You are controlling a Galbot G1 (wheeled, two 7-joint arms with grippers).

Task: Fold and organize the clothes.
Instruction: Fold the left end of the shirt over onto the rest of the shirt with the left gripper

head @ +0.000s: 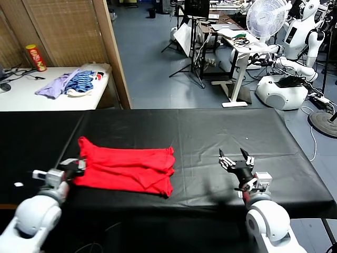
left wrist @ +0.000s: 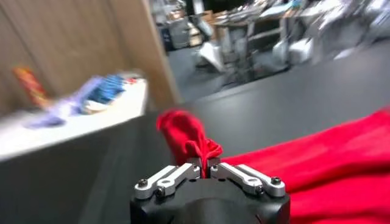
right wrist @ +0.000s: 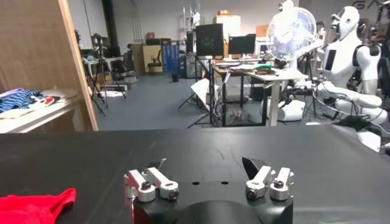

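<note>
On the black table (head: 210, 132) in front of us lies the red T-shirt (head: 126, 167), folded into a long flat band on the left half of the cloth-covered surface, one end towards our left arm and the other reaching towards the middle. Our left gripper (head: 75, 166) sits at the shirt's left end, and the left wrist view shows its jaws pinched together on a bunched fold of the red fabric (left wrist: 194, 143), which rises in a small peak just above the fingertips. Our right gripper (head: 236, 159) hovers over bare black table on the right, well apart from the shirt, its jaws spread wide with nothing between them; from its own wrist view only a corner of the red cloth (right wrist: 36, 207) shows. Beyond the table, on a white side table (head: 31, 95), a lilac and blue-striped heap of garments (head: 73, 83) rests beside a red can (head: 36, 57).
</note>
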